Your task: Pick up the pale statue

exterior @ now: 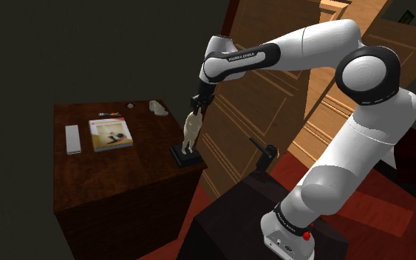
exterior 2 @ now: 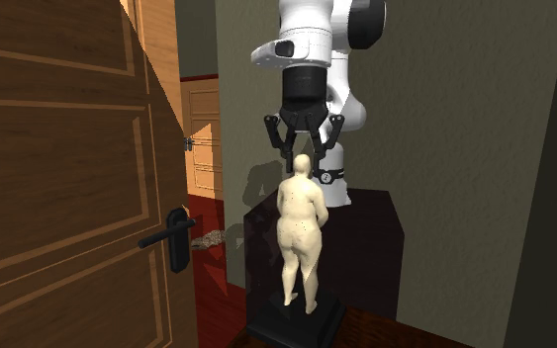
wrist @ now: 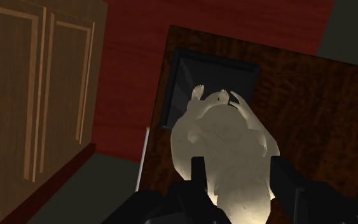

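Note:
The pale statue (exterior: 191, 129), a standing human figure, is upright on a black square base (exterior: 186, 155) at the corner of a dark wooden table (exterior: 110, 177) nearest the arm. My gripper (exterior: 197, 103) hangs straight above it, level with the head. In the second exterior view the statue (exterior 2: 301, 232) shows its back, and the gripper (exterior 2: 304, 148) is open, its fingers apart on either side of the head without touching it. The wrist view looks down over the statue (wrist: 225, 146) to its base (wrist: 215, 70), with the gripper (wrist: 238, 175) straddling the figure's top.
On the table lie a book (exterior: 111, 134), a white remote (exterior: 72, 138) and a small pale object (exterior: 157, 108). A wooden door (exterior 2: 58, 168) with a black handle (exterior 2: 167, 237) stands close beside the statue. Red floor (wrist: 133, 76) lies beyond the table edge.

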